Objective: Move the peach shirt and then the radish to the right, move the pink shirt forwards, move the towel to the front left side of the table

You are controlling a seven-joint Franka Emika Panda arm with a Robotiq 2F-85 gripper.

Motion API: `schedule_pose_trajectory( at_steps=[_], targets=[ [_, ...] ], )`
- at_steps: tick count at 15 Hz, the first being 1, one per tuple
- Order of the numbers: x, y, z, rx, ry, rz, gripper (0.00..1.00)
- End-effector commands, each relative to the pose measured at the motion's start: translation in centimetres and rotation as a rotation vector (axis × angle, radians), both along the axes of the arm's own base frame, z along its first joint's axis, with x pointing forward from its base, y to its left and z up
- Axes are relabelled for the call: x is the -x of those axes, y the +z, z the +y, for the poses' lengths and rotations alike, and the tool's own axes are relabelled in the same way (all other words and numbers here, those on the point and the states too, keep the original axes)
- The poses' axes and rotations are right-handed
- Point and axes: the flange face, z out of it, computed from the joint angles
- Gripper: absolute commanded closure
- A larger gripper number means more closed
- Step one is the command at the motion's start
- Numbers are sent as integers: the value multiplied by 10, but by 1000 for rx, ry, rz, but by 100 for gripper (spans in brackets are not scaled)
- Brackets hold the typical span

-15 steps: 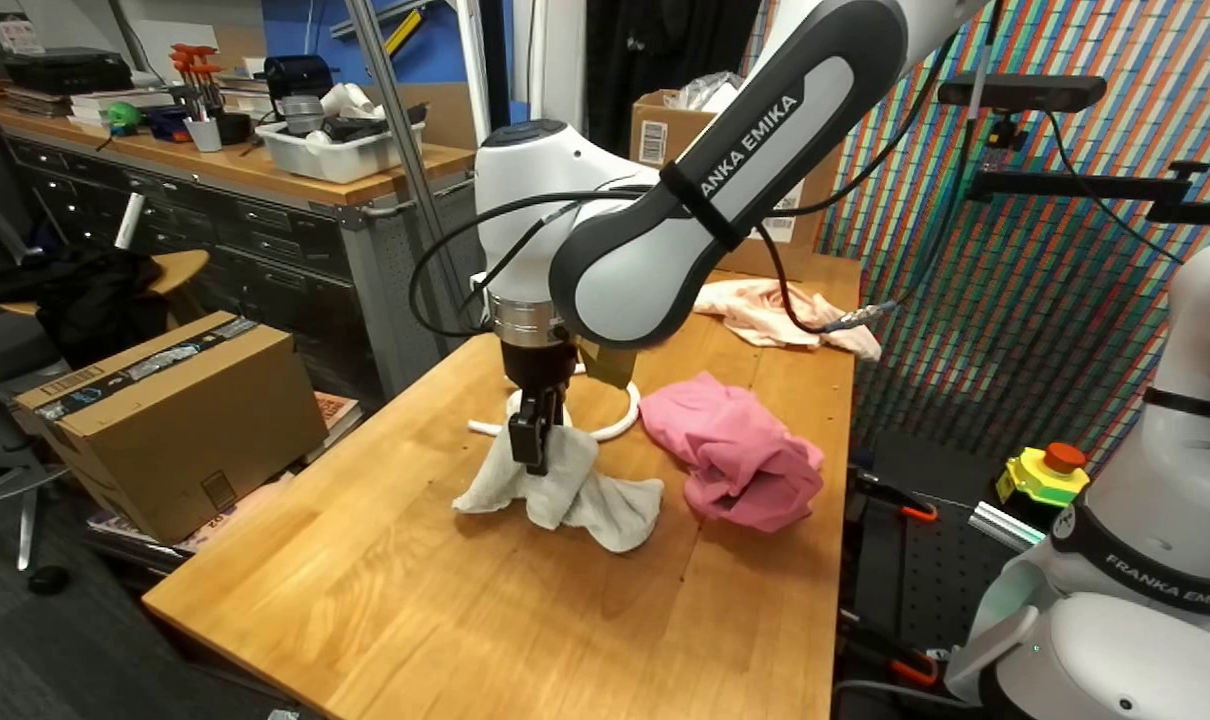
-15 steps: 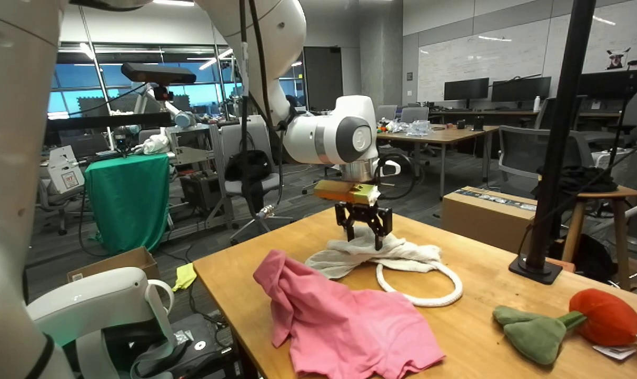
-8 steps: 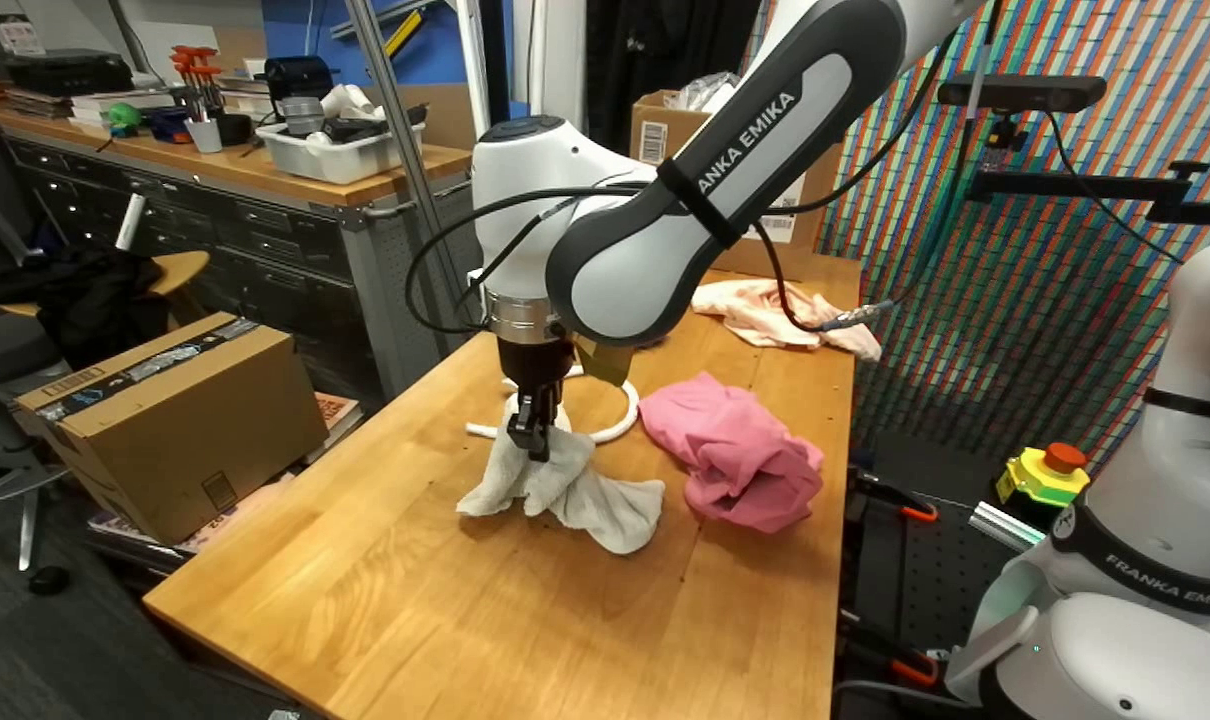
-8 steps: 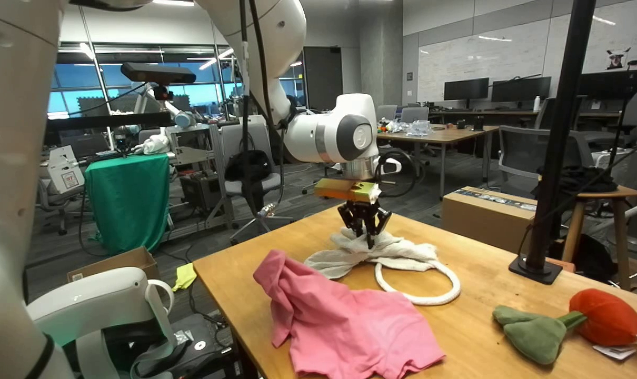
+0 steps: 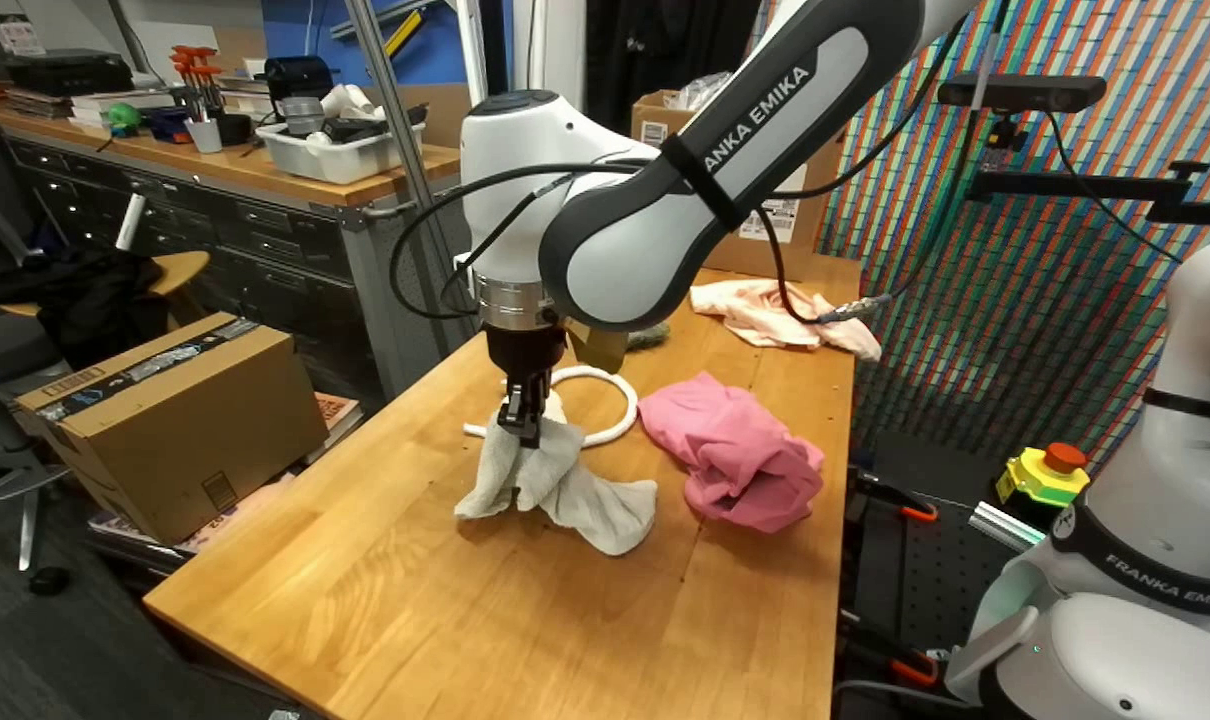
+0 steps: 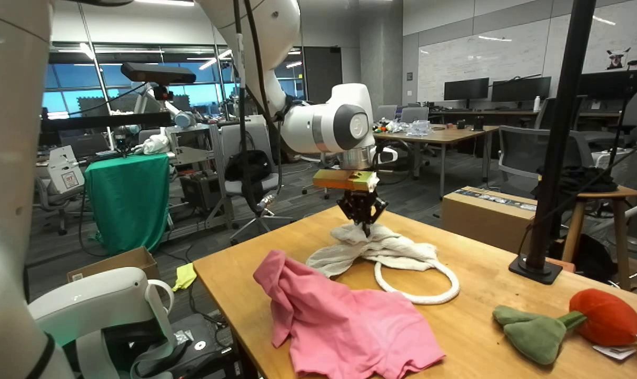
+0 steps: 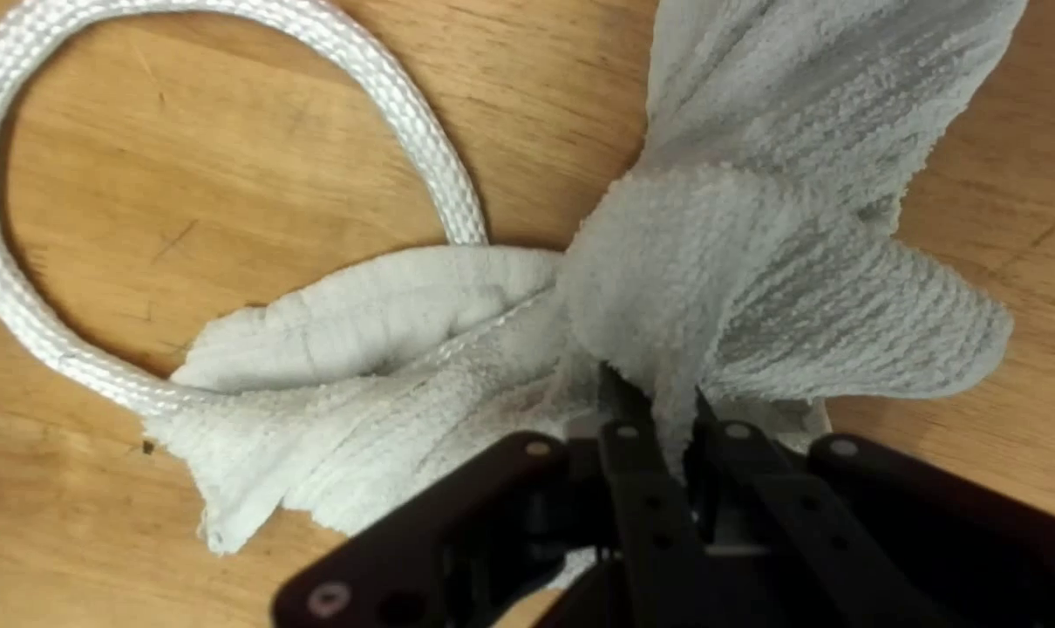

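One pale-peach cloth shirt (image 5: pixel 760 320), in an exterior view: far end, likely done.
Rose-pink cloth shirt (image 5: pixel 730 455): nearer, unclear.
Red plush radish (image 6: pixel 604 318), in an exterior view: foreground, likely done.
Cream terry towel (image 7: pixel 667 262), wrist view: pinched in black gripper (image 7: pixel 663 406), unplaced.

1. Forearm (image 5: pixel 765 130): slants down from upper right to a rounded joint (image 5: pixel 620 260) in an exterior view.
2. Wrist (image 5: pixel 515 180): stands upright; its metal flange (image 5: pixel 512 303) faces downward.
3. Gripper (image 6: pixel 366 230): hangs nearly vertical beneath the flange in both exterior views.
4. Fingers (image 7: pixel 636 480): hold a tight pinch in the wrist view, tips close, a narrow gap between them.
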Motion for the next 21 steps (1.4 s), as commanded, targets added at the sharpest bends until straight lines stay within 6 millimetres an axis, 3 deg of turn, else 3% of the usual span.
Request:
schedule_pose_trajectory(
  at_steps=[1, 5, 9, 17, 21],
  targets=[
    [4, 43, 14, 36, 50, -37, 96],
    [12, 80, 35, 29, 128, -63, 96],
    [19, 102, 57, -4, 229, -75, 96],
    [35, 153, 70, 9, 304, -169, 96],
    [46, 170, 80, -1, 360, -174, 96]
  ],
)
